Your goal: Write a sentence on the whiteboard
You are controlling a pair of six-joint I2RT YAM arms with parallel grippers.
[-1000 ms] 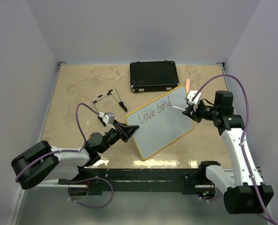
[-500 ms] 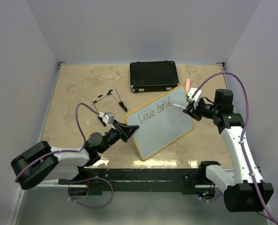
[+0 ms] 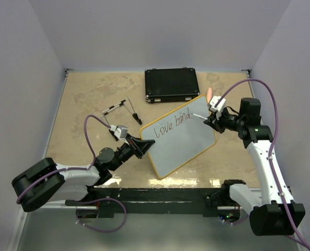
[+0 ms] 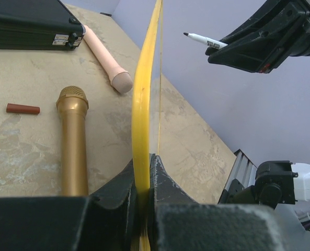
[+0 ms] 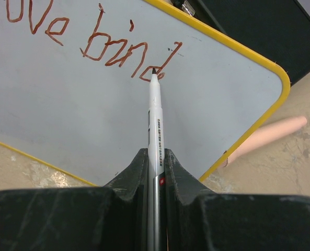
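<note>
The whiteboard (image 3: 183,138) has a pale face and a yellow frame and is held tilted above the table. My left gripper (image 3: 144,146) is shut on its left edge; the left wrist view shows the yellow rim (image 4: 141,120) edge-on between the jaws. The sentence (image 3: 171,124) reads "love bind" in the top view and is reddish in the right wrist view (image 5: 126,52). My right gripper (image 3: 211,119) is shut on a white marker (image 5: 156,120). The marker tip is over the last "d", and it shows in the left wrist view (image 4: 202,38) a little off the board.
A black case (image 3: 171,84) lies behind the board. A pink cylinder (image 4: 106,56), a gold microphone (image 4: 73,141) and a small red cap (image 4: 23,109) lie on the table under the board. A black-and-white stand lies at left centre.
The right gripper has moved slightly up and right along the board with the marker; the tip now sits at the end of "bind". The left arm and the board have not moved.
</note>
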